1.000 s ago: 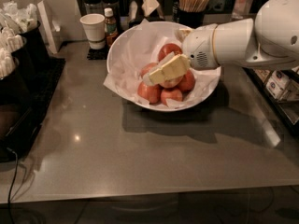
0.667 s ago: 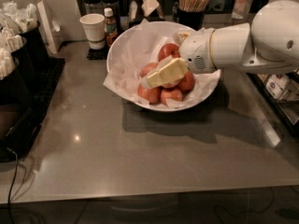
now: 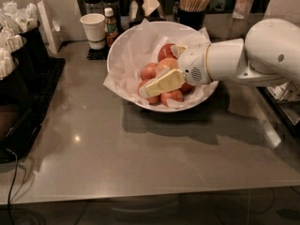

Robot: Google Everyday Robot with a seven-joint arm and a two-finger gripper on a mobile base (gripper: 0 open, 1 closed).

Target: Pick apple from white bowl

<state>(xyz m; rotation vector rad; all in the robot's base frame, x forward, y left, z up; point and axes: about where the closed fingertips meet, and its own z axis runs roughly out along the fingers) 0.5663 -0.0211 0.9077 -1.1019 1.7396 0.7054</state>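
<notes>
Over the last second you had brought the pale-yellow, two-finger gripper a little lower and toward the front of the large, round, glossy white bowl, so it lay down among the fruit rather than above it. The round, yellow-orange, lightly blushed apple sat just behind the gripper, close against its upper edge and not yet out of the bowl. The gripper was spread, not pressed together or already pinching that apple. My reading was that the descent was about finished and the grasp itself was the step in hand, with nothing lifted. The deeper red apples crowded the gripper's left and underside, so any sideways nudge risked rolling the pile. The crinkled white paper rose well behind and to the left. The bowl's front rim ran just below the gripper, leaving little room forward. Beyond the bowl, far back-left of the gripper, stood a small white paper cup and a brown sauce bottle. A dark holder of toothpicks stood behind the bulky white arm. Your open room was straight up, then out over the grey tabletop in front.
</notes>
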